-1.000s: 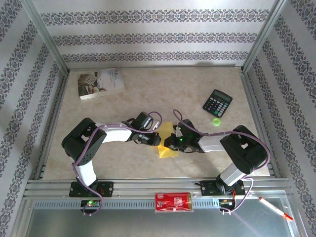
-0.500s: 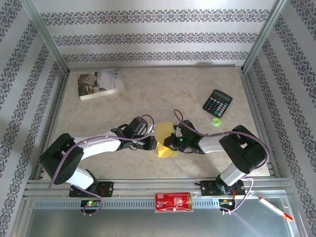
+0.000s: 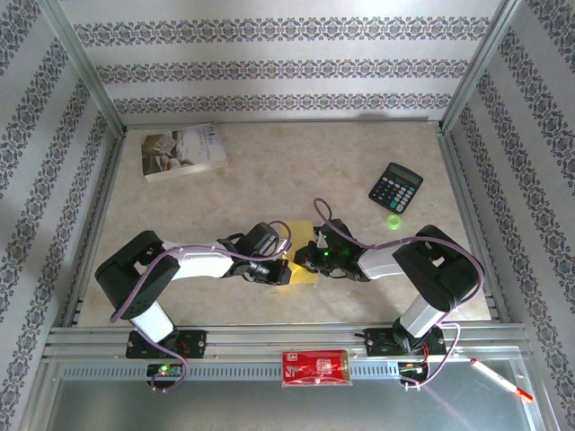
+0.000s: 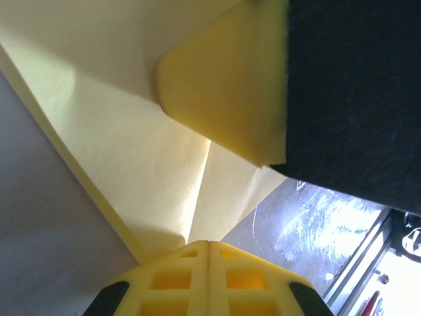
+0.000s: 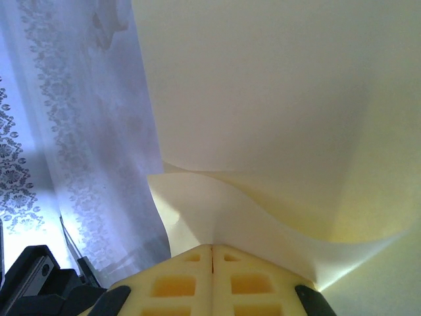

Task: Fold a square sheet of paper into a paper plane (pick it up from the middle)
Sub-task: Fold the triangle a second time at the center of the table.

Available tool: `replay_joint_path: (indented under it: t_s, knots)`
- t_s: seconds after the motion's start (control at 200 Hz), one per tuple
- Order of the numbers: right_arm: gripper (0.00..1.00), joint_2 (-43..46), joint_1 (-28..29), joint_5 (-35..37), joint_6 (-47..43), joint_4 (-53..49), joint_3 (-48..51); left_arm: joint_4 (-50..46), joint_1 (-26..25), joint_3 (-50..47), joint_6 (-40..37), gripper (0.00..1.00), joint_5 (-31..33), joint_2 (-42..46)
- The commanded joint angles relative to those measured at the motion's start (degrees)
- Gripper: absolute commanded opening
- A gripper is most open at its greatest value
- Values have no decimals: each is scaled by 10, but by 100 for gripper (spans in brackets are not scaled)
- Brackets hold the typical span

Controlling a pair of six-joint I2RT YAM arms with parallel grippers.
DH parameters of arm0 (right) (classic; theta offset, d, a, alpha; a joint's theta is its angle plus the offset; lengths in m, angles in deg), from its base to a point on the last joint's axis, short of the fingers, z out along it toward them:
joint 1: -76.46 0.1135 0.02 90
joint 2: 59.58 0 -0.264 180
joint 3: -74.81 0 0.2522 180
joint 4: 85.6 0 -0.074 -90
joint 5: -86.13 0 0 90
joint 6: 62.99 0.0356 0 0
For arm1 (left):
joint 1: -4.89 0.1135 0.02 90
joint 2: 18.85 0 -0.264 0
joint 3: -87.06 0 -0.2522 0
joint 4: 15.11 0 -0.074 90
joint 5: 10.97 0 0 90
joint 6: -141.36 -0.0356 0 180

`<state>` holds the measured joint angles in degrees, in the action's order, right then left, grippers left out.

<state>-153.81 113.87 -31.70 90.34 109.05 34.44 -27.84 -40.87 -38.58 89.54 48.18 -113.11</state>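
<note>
Near the middle of the desk (image 3: 269, 180), somewhat toward its near edge: the square sheet of paper (image 3: 300, 232), yellow, already folded to a smaller shape, partly hidden under two claws meeting over it. From the left, the left claw (image 3: 284, 269), shut with no gap between the fingers, nipped onto the paper's left side. From the right, the right claw (image 3: 309, 260), likewise shut, nipped onto the right side, tip close to the other's.

Seen from the left wrist: left claw (image 4: 208, 245) at the bottom, two yellow fingers (image 4: 171, 283) pressed flat together, a crease of the paper (image 4: 125, 151) running straight down into the seam between them. Above right, a rounded yellow pad (image 4: 223, 92) on a black block (image 4: 348, 92), lying against the sheet; hard to say whose.

Seen from the right wrist: right claw (image 5: 212, 249), fingers (image 5: 174, 286) shut, two layers of the paper (image 5: 263, 99) curling apart just above the tips and gathered in between them. To the left, the patterned wall (image 5: 66, 131).

Elsewhere on the desk, well apart from the paper: a white printed book (image 3: 184, 151) at the far left corner, a black calculator (image 3: 396, 188) toward the right edge, a small green object (image 3: 393, 222) just beside its near side. Off the desk, on the metal rail (image 3: 225, 346) at the front: a red packet (image 3: 314, 367) midway along, a red-and-white pen (image 3: 501, 379) toward the right
</note>
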Motion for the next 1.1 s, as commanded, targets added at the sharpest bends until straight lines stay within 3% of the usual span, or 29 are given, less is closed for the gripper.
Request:
replay_joint_path:
  t_s: [0.0, 0.685, 1.094]
  knots:
    - [4, -24, 8, 37, 3, -40, 15, 8, -4, 16, -4, 0, 2, -3]
    - [4, -24, 7, 34, 1, -35, 21, 35, 25, -14, 12, 0, 1, -26]
    - [4, -32, 7, 30, -1, -35, 16, 112, 47, -31, 63, 0, -54, -6]
